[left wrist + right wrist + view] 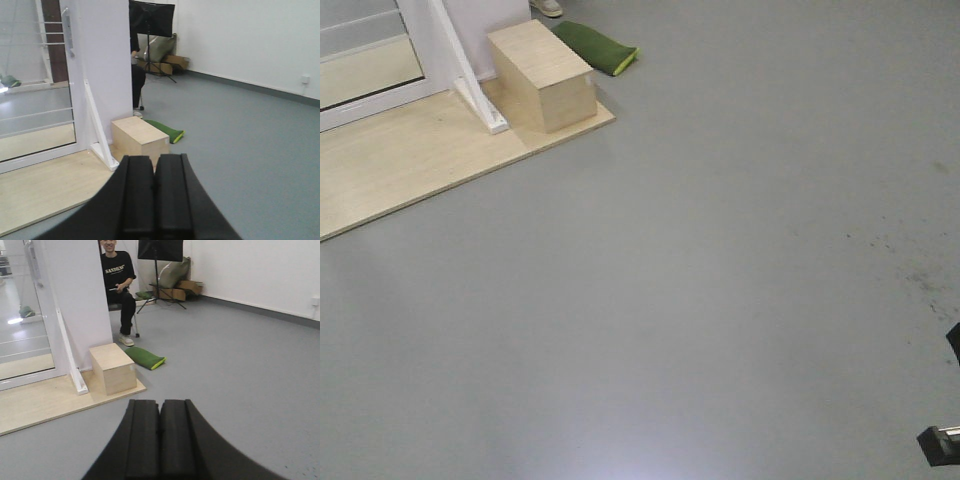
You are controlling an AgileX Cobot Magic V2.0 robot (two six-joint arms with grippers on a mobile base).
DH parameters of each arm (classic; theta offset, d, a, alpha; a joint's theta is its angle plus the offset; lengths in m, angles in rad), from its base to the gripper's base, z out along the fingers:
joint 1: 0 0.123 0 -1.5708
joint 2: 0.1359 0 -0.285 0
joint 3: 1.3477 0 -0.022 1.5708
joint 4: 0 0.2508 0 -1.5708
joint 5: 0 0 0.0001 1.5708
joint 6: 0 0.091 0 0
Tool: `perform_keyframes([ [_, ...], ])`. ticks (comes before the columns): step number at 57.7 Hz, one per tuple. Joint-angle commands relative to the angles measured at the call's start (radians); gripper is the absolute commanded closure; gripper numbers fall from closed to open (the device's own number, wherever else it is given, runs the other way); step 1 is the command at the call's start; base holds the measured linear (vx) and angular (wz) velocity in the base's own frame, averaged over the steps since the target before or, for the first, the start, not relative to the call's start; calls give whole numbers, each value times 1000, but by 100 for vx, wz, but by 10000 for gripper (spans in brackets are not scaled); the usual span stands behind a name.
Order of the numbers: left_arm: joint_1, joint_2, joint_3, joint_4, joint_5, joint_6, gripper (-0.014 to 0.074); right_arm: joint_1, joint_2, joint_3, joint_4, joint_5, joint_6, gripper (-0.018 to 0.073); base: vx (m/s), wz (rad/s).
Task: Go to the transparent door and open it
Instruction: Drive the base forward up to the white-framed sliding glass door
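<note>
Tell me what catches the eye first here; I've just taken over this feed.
The glass door with its grey handle stands far left, on a pale wooden platform. Right of it sit a wooden box and a green mat, with a seated person in black behind. Both the left tool and right tool fill the foreground, shut and empty.
</note>
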Motion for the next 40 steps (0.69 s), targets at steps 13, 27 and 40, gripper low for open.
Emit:
perform_keyframes([
  [13, -6, -14, 15, -6, -84, 1, 602, -5, -13, 4, -5, -85, 1, 561, 57, 48],
  [27, -6, -14, 15, -6, -84, 1, 602, -5, -13, 4, -5, -85, 1, 561, 57, 49],
  [40, -6, -14, 15, -6, -84, 1, 602, -5, -13, 4, -5, -85, 1, 561, 57, 36],
])
